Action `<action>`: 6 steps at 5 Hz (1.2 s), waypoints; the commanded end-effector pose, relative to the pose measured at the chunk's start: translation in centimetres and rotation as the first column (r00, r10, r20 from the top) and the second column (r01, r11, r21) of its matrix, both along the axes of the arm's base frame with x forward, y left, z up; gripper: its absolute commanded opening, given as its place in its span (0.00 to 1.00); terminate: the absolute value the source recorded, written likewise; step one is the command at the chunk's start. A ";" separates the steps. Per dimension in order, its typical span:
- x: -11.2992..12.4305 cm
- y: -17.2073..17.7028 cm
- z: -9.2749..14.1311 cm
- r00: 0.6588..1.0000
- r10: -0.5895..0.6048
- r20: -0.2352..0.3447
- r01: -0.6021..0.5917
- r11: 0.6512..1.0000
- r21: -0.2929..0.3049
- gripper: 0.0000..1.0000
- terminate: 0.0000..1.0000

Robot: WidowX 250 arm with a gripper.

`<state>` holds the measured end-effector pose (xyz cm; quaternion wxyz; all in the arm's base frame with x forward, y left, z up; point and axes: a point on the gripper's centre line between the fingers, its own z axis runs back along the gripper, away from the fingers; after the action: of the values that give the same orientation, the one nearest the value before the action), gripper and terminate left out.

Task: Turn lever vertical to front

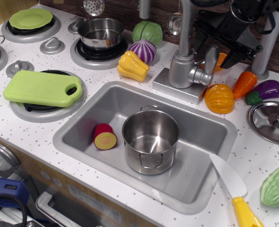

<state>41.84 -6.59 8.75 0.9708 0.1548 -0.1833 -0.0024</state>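
Note:
The silver tap point(181, 71) stands behind the sink, its spout pipe point(185, 28) rising out of view. The lever point(210, 58), a short silver paddle, joins the right side of the tap's round body and points upward. My black gripper point(218, 46) hangs just above and behind the lever, up and to its right. Its jaws are spread and hold nothing. It is clear of the lever.
The sink point(78, 120) holds a steel pot point(150, 140) and a red halved fruit point(105, 136). An orange pumpkin point(219, 98), carrot point(243, 84) and eggplant point(265, 91) lie right of the tap. A yellow squash point(133, 66), purple onion point(143, 50) and cabbage point(147, 31) lie left of it. A grey post point(269, 40) stands behind.

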 end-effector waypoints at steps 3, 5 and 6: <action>-1.8 -0.7 1.7 0.980 0.127 -0.154 -0.141 0.987 -0.081 0.00 0.00; -2.8 -1.2 -1.0 0.968 0.143 -0.207 -0.169 0.979 -0.117 0.00 0.00; -3.3 -1.1 -2.7 0.976 0.134 -0.173 -0.160 0.976 -0.148 0.00 0.00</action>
<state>37.79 -6.91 5.17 0.9908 0.0917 -0.0714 0.0701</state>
